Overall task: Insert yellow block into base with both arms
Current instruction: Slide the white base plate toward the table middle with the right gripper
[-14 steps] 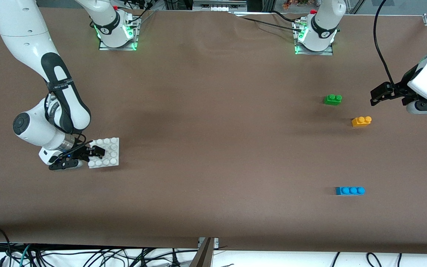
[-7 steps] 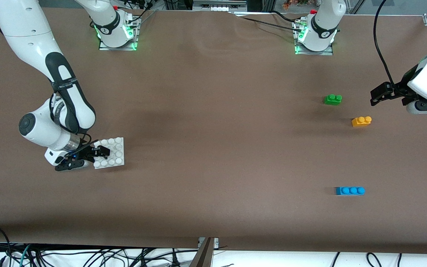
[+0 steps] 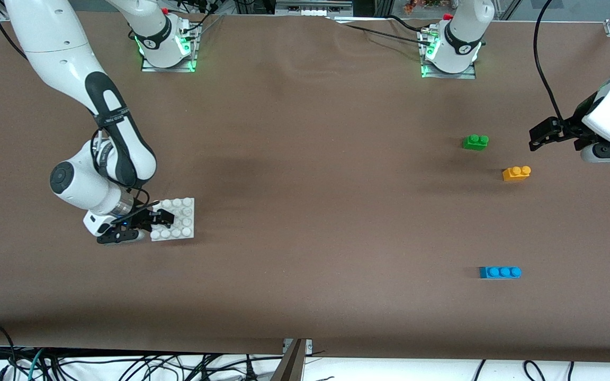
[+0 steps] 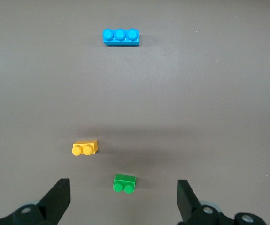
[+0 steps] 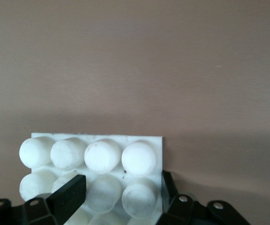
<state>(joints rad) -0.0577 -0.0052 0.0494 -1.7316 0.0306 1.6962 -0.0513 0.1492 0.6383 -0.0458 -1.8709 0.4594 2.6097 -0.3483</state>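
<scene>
Brown counter [image 3: 305, 211]: your right hand [image 3: 163, 218] grips the base [image 3: 180, 225] at its edge; left hand [image 3: 540, 136] hangs released near the yellow block [image 3: 517, 173]. Light, rigid, slick; pinch its flat sides.

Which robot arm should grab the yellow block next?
The left one, probably. Its open pincer hangs empty beside the yellow block, while the right pincer is busy, shut on the white base.
</scene>
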